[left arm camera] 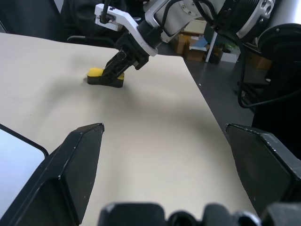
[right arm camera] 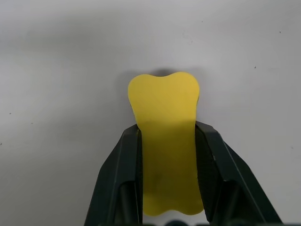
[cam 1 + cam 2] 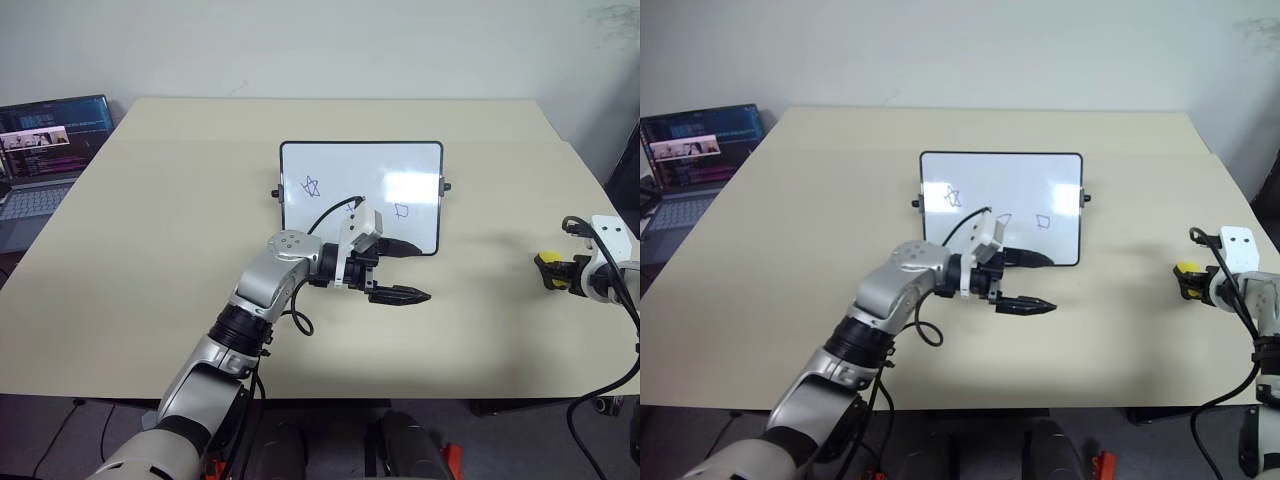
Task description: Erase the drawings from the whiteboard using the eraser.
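Note:
The whiteboard (image 3: 360,165) stands propped at the middle of the table, with the drawings in blue: a star (image 3: 311,187), a triangle (image 3: 1005,219) and a small square (image 3: 401,210). My left gripper (image 3: 410,272) hovers open just in front of the board's lower edge, pointing right, nothing between its fingers (image 1: 70,165). Far to the right, the yellow eraser (image 2: 164,108) with a dark underside (image 1: 106,81) sits on the tabletop. My right gripper (image 3: 555,275) is shut on it, fingers (image 2: 129,155) pressing both sides.
An open laptop (image 3: 45,150) sits off the table's left side. The beige table (image 3: 180,250) has bare surface left of the board and between the board and the eraser. The table's right edge (image 1: 202,89) runs close behind the eraser.

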{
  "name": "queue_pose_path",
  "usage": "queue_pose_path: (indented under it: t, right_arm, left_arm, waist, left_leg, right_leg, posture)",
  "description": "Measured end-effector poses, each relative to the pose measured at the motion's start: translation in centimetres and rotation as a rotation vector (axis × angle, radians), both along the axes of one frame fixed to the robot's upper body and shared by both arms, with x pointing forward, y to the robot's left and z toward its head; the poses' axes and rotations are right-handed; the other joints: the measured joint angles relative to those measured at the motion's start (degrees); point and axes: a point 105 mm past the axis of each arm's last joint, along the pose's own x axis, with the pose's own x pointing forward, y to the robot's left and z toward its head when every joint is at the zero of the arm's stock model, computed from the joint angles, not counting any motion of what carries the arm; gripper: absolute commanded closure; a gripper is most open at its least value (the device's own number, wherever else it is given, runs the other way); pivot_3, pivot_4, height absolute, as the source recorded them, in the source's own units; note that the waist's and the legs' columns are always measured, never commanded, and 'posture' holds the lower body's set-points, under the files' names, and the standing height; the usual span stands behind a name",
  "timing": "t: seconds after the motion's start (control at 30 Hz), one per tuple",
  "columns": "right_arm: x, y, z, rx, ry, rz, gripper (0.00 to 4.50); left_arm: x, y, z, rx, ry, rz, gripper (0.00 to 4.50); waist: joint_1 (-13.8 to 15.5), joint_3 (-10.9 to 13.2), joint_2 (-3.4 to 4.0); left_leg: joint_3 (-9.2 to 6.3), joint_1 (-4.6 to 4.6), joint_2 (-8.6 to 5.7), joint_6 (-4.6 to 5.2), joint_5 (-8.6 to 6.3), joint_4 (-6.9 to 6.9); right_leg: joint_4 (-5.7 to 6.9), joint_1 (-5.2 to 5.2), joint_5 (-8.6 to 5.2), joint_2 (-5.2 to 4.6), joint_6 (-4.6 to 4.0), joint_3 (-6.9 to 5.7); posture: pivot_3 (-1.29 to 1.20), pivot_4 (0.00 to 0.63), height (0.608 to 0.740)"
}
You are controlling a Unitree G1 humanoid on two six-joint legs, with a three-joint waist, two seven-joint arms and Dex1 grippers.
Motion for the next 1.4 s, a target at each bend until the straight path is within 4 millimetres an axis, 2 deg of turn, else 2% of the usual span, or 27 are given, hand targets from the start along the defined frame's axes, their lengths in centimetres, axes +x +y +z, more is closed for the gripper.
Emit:
queue_pose_path:
  t: [0.17,0.33,0.5,0.6,0.77,0.87,1.0,1.27,1.4]
  right_arm:
    - [0.1,0.3,0.3,-0.004,-0.009,0.011,3.37]
    - [0.5,1.9,2.6,-0.033,-0.069,0.078,3.37]
    - [1.1,4.4,6.0,-0.075,-0.169,0.162,3.37]
    - [1.4,5.5,6.4,-0.080,-0.189,0.185,3.37]
    - [2.6,7.1,7.3,-0.087,-0.259,0.214,3.37]
    - [3.0,7.5,7.9,-0.094,-0.292,0.230,3.37]
    - [3.8,8.8,9.0,-0.093,-0.348,0.274,3.37]
    - [4.4,10.5,10.2,-0.072,-0.407,0.331,3.37]
    - [4.9,13.1,11.4,-0.018,-0.499,0.410,3.37]
  left_arm:
    - [0.1,0.2,0.2,0.001,-0.009,0.007,0.00]
    - [1.3,2.0,0.7,0.002,-0.029,0.087,0.00]
    - [3.8,7.1,2.3,0.013,-0.088,0.285,0.00]
    - [4.5,9.7,3.0,0.020,-0.109,0.379,0.00]
    - [5.0,13.8,2.3,0.049,-0.092,0.535,0.00]
    - [5.3,15.5,2.6,0.053,-0.104,0.601,0.00]
    - [5.5,16.7,2.9,0.057,-0.123,0.654,0.00]
    - [5.7,17.2,2.6,0.060,-0.122,0.698,0.00]
    - [5.6,17.3,2.6,0.054,-0.135,0.725,0.00]
  waist:
    - [0.0,0.0,0.01]
    - [-0.1,0.0,0.02]
    - [-0.1,0.0,0.04]
    - [0.0,0.0,0.04]
    - [0.0,0.0,0.05]
    - [0.0,0.0,0.05]
    - [0.1,0.0,0.05]
    - [0.1,0.0,0.06]
    - [-0.2,0.1,0.10]
  left_leg:
    - [0.00,0.00,0.00,0.00,0.00,0.00]
    - [-0.01,0.01,0.00,0.00,0.00,-0.01]
    - [-0.11,-0.02,0.02,0.00,0.00,-0.02]
    - [-0.12,-0.06,0.01,0.00,0.00,-0.02]
    - [-0.18,-0.08,0.02,0.00,0.00,-0.06]
    - [-0.19,-0.10,0.01,0.00,0.00,-0.05]
    - [-0.22,-0.10,0.02,0.00,0.00,-0.05]
    - [-0.22,-0.10,0.02,0.00,0.00,-0.05]
    - [-0.21,-0.10,0.02,0.00,0.00,-0.05]
  right_leg:
    - [0.00,0.00,0.00,0.00,0.00,0.00]
    - [0.01,0.00,0.00,0.00,0.00,0.00]
    - [-0.03,-0.01,0.00,0.00,0.00,-0.09]
    - [-0.10,0.00,0.00,-0.02,0.00,-0.12]
    - [-0.10,-0.03,0.00,-0.02,-0.01,-0.19]
    - [-0.10,-0.03,0.00,-0.03,-0.01,-0.20]
    - [-0.09,-0.03,0.00,-0.03,-0.01,-0.23]
    - [-0.09,-0.03,0.00,-0.03,-0.01,-0.23]
    - [-0.04,-0.05,0.00,-0.03,-0.01,-0.22]
  posture:
    - [0.00,0.150,0.740]
    - [0.00,0.150,0.740]
    - [0.00,0.150,0.740]
    - [0.00,0.150,0.740]
    - [0.00,0.150,0.740]
    - [0.00,0.150,0.740]
    - [0.00,0.150,0.740]
    - [0.00,0.150,0.740]
    - [0.00,0.150,0.740]
